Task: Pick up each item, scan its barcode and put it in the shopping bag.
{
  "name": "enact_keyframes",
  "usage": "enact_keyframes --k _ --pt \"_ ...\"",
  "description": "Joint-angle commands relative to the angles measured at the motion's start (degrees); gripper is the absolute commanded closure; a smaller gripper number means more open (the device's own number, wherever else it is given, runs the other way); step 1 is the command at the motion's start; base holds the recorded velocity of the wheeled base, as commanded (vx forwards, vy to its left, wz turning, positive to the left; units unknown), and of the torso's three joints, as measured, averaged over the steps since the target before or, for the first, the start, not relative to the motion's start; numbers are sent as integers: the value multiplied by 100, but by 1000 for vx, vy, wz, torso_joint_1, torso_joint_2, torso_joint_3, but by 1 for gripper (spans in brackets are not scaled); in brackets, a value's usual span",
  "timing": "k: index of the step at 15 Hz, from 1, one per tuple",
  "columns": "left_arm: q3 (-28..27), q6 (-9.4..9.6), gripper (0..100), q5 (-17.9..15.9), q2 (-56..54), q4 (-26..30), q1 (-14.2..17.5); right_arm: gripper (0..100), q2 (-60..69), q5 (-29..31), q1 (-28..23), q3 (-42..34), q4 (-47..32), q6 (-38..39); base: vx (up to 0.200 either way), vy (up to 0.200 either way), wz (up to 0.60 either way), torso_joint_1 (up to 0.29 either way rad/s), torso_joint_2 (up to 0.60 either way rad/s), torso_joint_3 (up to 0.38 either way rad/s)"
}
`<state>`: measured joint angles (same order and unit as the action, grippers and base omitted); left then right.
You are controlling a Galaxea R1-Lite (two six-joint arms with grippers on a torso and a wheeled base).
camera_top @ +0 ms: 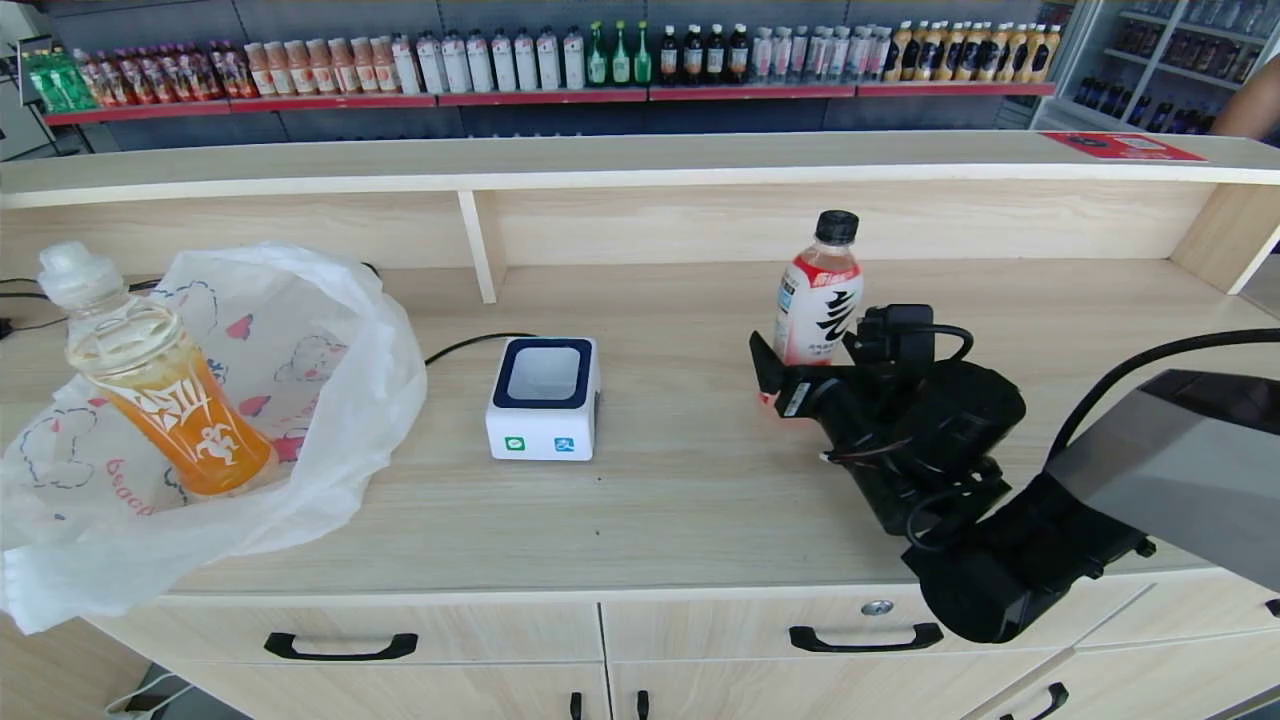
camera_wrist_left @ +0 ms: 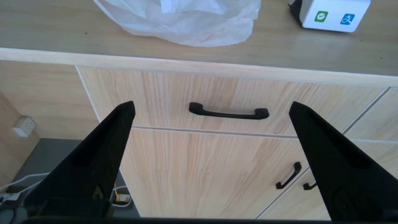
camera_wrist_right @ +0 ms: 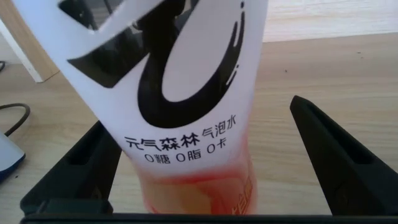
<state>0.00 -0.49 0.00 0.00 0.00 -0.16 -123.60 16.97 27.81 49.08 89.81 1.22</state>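
At the right of the checkout worktop (camera_top: 700, 480), the robot's right hand (camera_top: 785, 380) sits with its fingers spread wide on either side of an upright white-and-red drink bottle (camera_top: 818, 300), not gripping it. A small white scanner (camera_top: 543, 398) stands mid-worktop. At the far left, an orange drink bottle (camera_top: 165, 385) leans inside a white plastic shopping bag (camera_top: 330, 330). The left hand (camera_wrist_left: 210, 107), also wide, hangs before a drawer front (camera_wrist_left: 186, 149) below the worktop's edge.

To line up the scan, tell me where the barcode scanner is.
In the head view, the barcode scanner stands in the middle of the counter, between the shopping bag on the robot's left and the black-capped bottle on its right.
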Motion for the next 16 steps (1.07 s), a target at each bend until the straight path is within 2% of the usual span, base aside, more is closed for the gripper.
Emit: enact_keyframes --k 1,8,9,16 --pt "0 -4 0 0 0 0 -2 0 -33 -1 -38 14 2 1 0 0 0 0 0 0" --pt "0 -4 0 0 0 0 -2 0 -24 -1 -38 49 10 10 0 0 0 0 0 0" --pt "0 -4 0 0 0 0 -2 100 -24 -1 -38 58 10 1 0 0 0 0 0 0" --pt "0 -13 0 0 0 0 -2 100 117 -27 -38 58 19 -69 0 0 0 0 0 0"
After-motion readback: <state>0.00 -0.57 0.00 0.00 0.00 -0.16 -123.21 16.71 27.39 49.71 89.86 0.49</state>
